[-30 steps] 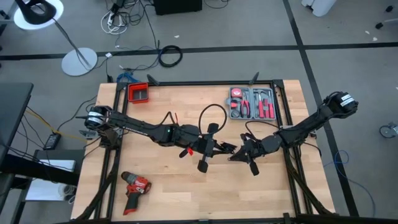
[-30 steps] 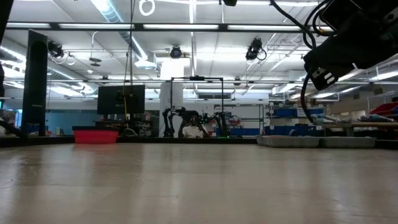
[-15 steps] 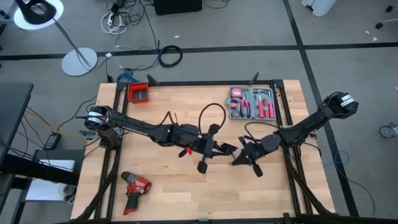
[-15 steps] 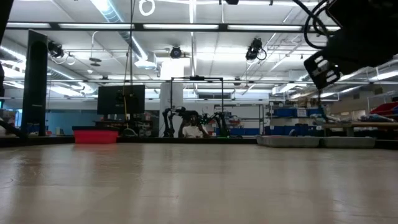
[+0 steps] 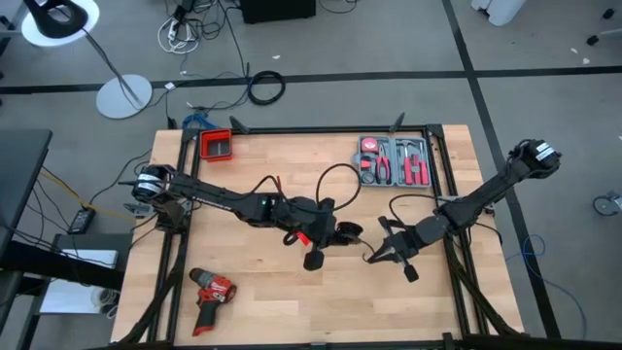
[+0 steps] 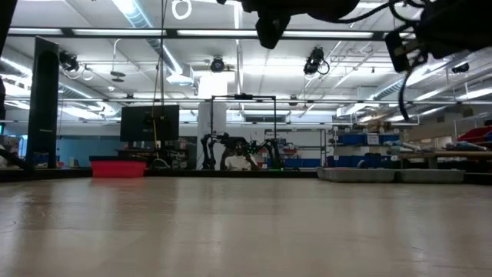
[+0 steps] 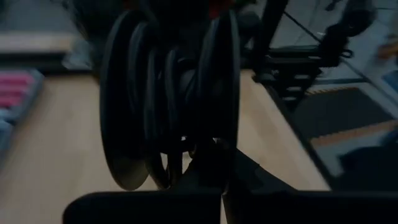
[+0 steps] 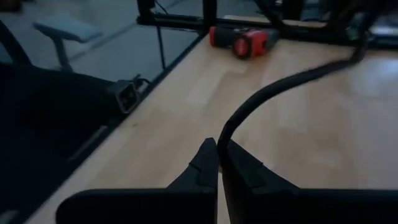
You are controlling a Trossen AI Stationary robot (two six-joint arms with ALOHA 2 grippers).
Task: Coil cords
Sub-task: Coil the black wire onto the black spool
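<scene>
A: Two arms up over mid-table. What've you got, left to right?

B: Drill (image 5: 211, 289) sits untouched near the front-left corner. My left gripper (image 5: 313, 236) is over the table (image 5: 253, 311) centre, clenched on the coiled part of the cord (image 7: 171, 106). The wrist cam shows several black loops stacked side by side, pinched at their base. Free run goes from there toward the right gripper.

A: And the right?

B: Right gripper (image 5: 389, 251) is just beside the left one, twd the right edge, fingers (image 8: 205, 168) shut on the loose run of the cord, which rises out from between the tips. So the cord hangs between both grippers, off the wood as far as I can tell.

A: How will it handle?

B: Light, soft, springy, I reckon. Thin cord, so loops will want to spring open if I slacken the left pinch. Jacket looks smooth, prob slippery. Best hold: left stays at the bundle's base where all turns cross; right takes the free run close to the coil so each new turn stays short.

A: Any writing?

B: None legible. Nothing readable on drill, kit or cord.
</scene>
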